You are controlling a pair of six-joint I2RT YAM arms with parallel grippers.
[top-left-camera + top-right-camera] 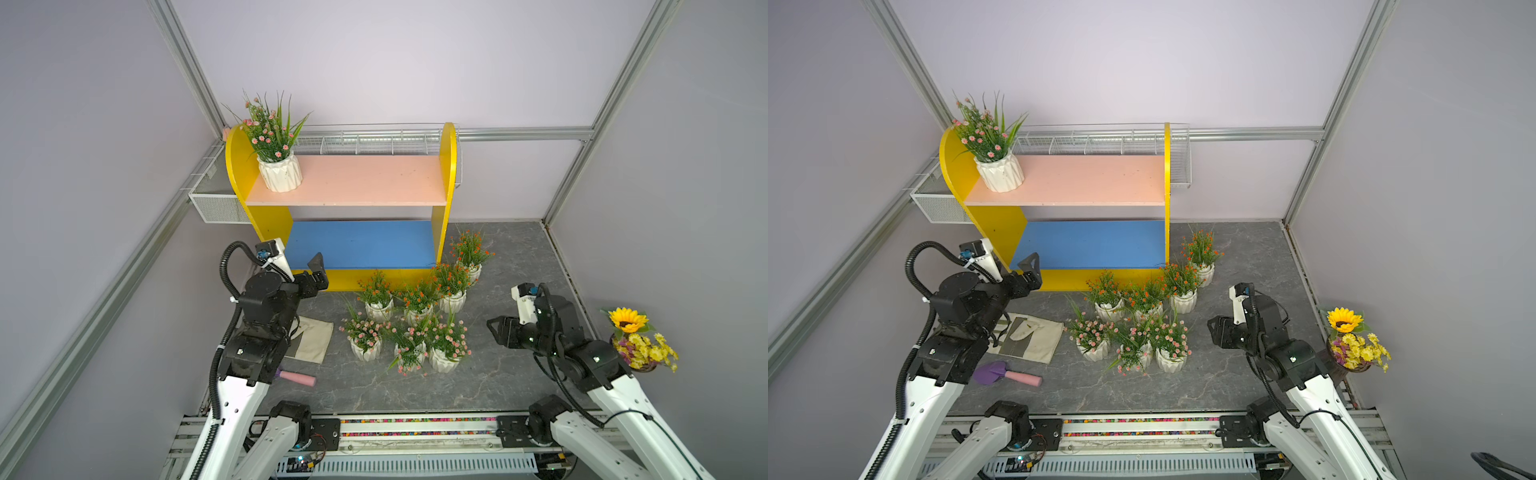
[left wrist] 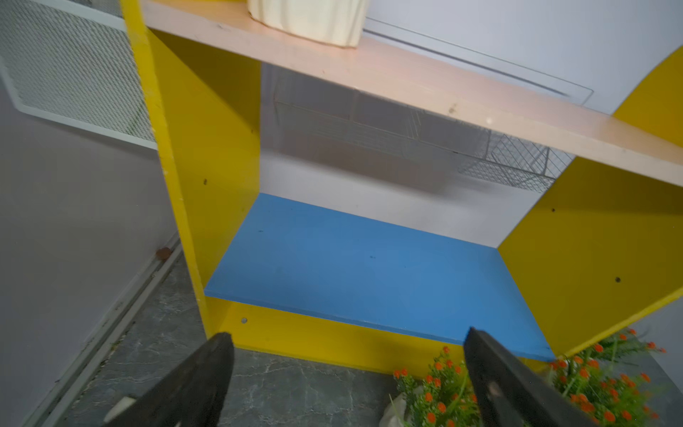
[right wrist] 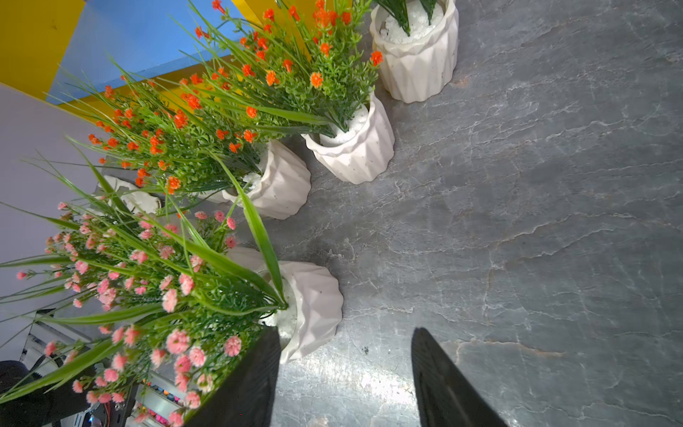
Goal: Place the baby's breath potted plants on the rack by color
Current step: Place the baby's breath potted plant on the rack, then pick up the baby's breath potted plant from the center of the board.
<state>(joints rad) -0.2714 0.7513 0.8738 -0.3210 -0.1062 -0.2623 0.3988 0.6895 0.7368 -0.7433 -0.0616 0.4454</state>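
A white mesh basket (image 1: 216, 208) hangs on the wall just left of the rack (image 1: 239, 166), whose rounded yellow side panels carry a pink upper board (image 1: 365, 178) and a blue lower board (image 1: 361, 245). At the left end of the rack's upper board, close to the left panel, one pink baby's breath plant (image 1: 279, 174) stands upright in its white faceted pot. The left claw (image 1: 319, 270) hovers in front of the rack's lower left corner, its jaws spread wide with nothing between them. On the grey marbled counter (image 1: 519, 257), in front of the rack's left half, lies a beige cloth glove (image 1: 1034, 338). A purple trowel with a pink handle (image 1: 1011, 372) lies farther from the rack. In front of the rack's right half, four orange-red baby's breath plants (image 1: 452, 297) stand in a slanting row that ends just beside the right panel. Three pink baby's breath plants (image 1: 410, 349) stand in a tight row one step farther from the rack. The right claw (image 1: 494, 330) hangs low beyond the rack's right panel and well in front of it, jaws parted and gripping nothing, apart from the pots in both top views. Farthest right of the rack, by the wall, a sunflower bouquet (image 1: 636, 340) stands in a dark vase.
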